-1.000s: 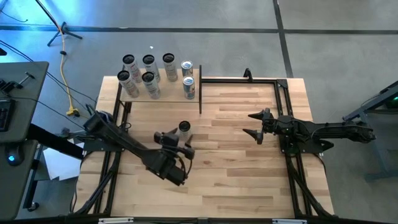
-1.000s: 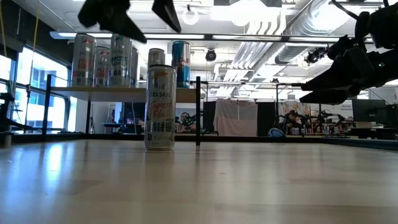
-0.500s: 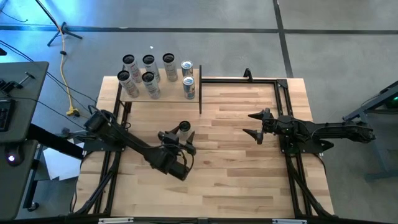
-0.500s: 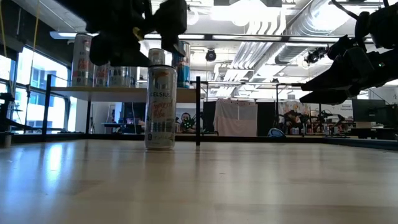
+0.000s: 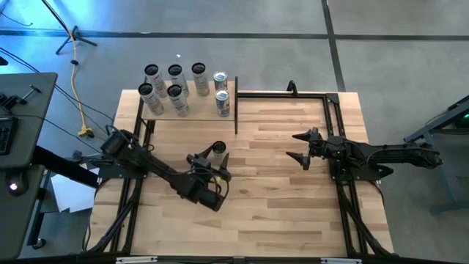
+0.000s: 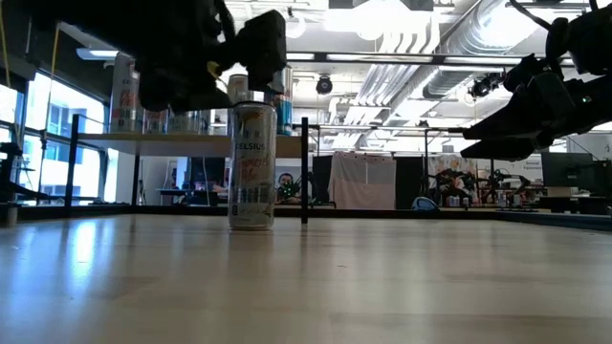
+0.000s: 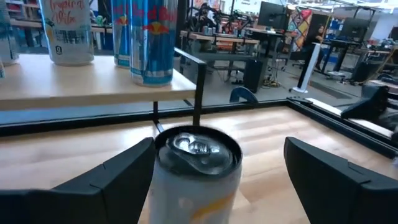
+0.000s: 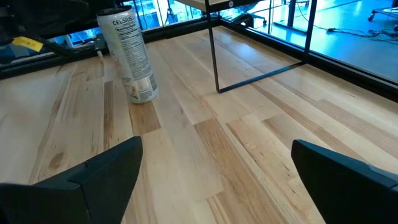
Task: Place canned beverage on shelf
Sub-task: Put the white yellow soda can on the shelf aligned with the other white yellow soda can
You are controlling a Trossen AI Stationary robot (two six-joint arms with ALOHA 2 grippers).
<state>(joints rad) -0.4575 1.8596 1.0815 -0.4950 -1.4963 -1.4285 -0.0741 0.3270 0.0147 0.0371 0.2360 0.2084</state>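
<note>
We took the lone can (image 5: 217, 150) standing upright on the plank tabletop (image 5: 278, 213) as our landmark. Nearest the front edge, just on the near side of that can, the left gripper (image 5: 208, 159) hung with its two fingers spread wide, one on each side of the can's top. In the left wrist view the silver lid (image 7: 198, 146) sat between the dark fingers (image 7: 118, 177); we could not tell whether either finger touched the can, and the can's base rested on the wood in the low view (image 6: 251, 165). So the beverage was on the table, not on the shelf.

Well off to the can's side, the right gripper (image 5: 300, 147) waited above the table with its fingers wide apart and nothing between them; its wrist view showed the can (image 8: 129, 56) far ahead of it.

Beyond the can, at the table's far left corner, stood the shelf (image 5: 192, 112), a pale board on thin black posts (image 5: 236, 105). It carried seven other cans (image 5: 174, 73), five pale ones and two blue-and-silver ones (image 5: 222, 103) at the end nearest the tall post.
</note>
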